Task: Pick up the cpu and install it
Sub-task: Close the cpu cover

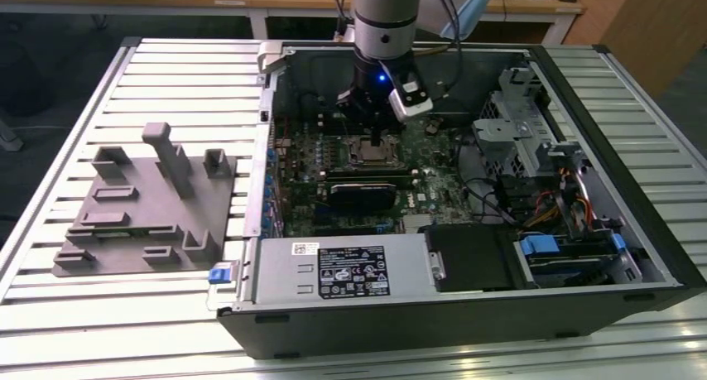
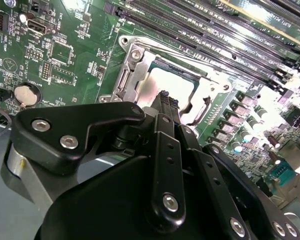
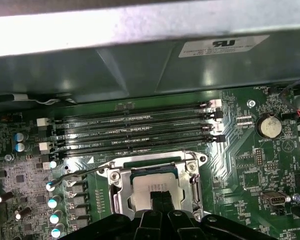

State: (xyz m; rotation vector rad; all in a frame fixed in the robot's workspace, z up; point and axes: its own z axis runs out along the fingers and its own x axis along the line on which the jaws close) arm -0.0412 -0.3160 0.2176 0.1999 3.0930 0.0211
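In the exterior view we see the arm [image 1: 385,16] reaching down into the open computer case [image 1: 442,324], its hand [image 1: 378,138] just above the socket [image 1: 366,156] on the motherboard [image 1: 442,185]. At six o'clock from the hand lies the white-labelled power supply [image 1: 343,268]; at nine o'clock of the case, a grey fixture [image 1: 144,206] rests on the slatted surface [image 1: 66,330]

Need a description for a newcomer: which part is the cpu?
Look inside the open computer case, on the green motherboard, next to the long black memory slots. The cpu is the flat silvery square inside the metal socket frame, directly under the tips of the end effector; it is the only smooth bright square on the board.
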